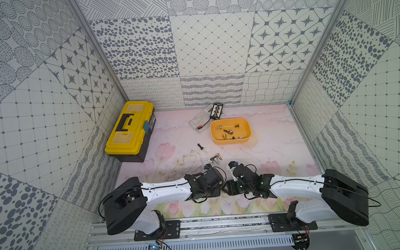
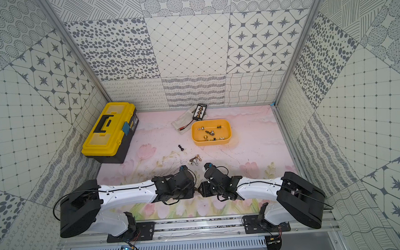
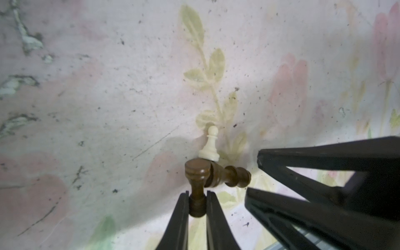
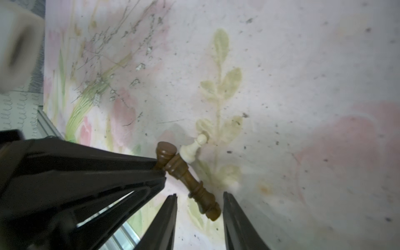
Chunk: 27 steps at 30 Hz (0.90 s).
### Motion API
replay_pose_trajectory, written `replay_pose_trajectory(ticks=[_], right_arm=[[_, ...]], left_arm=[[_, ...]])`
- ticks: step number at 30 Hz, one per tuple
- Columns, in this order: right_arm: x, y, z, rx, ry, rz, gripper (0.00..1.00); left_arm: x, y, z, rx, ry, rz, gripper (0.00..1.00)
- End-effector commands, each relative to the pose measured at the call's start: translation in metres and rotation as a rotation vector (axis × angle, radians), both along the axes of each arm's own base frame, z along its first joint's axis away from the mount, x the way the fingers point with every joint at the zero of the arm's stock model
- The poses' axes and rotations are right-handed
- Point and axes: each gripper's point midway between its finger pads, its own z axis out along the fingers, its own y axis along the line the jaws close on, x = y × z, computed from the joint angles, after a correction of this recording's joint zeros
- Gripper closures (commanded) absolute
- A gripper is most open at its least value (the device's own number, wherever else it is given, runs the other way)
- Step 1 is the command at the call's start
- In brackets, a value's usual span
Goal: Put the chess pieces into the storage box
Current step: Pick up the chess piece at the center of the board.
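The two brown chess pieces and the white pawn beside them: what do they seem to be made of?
The gripped brown piece and the longer brown piece look like turned wood with glossy varnish: streaky brown tone, bright highlights. The white pawn looks like smooth cream plastic, satin; painted wood is possible.
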Motion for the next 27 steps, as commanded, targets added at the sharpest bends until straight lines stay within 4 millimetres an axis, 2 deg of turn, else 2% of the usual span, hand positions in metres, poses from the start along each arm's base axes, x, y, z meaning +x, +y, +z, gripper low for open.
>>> replay_pose_trajectory(ticks=[1, 3, 4, 7, 16, 19, 21, 22, 27], right_arm=[[-0.002, 0.02, 0.016, 0.069, -0.051, 0.099, 0.55], [-0.003, 0.015, 0.001, 0.005, -0.034, 0.106, 0.54], [0.001, 0.018, 0.004, -0.007, -0.04, 0.1, 0.54], [0.004, 0.014, -0.005, -0.06, -0.041, 0.096, 0.56], [-0.009, 0.006, -0.027, -0.228, -0.031, 0.212, 0.63], [-0.011, 0.007, -0.034, -0.29, -0.027, 0.242, 0.65], [-0.011, 0.003, -0.039, -0.338, -0.022, 0.233, 0.74], [-0.009, 0.002, -0.041, -0.349, -0.02, 0.222, 0.75], [-0.007, -0.014, -0.051, -0.424, -0.001, 0.161, 0.78]], left_arm=[[-0.002, -0.009, -0.001, -0.051, 0.032, -0.025, 1.0], [-0.004, -0.01, -0.002, -0.059, 0.041, -0.028, 1.0], [-0.004, -0.009, -0.003, -0.057, 0.044, -0.027, 1.0], [-0.005, -0.003, -0.009, -0.028, 0.052, -0.014, 1.0], [-0.01, 0.007, -0.022, -0.023, 0.08, 0.011, 1.0], [-0.009, 0.005, -0.021, -0.032, 0.078, 0.01, 1.0], [-0.008, 0.005, -0.017, -0.035, 0.072, 0.013, 1.0], [-0.008, 0.006, -0.014, -0.036, 0.064, 0.013, 1.0], [-0.002, 0.027, 0.001, 0.014, 0.011, 0.043, 1.0]])
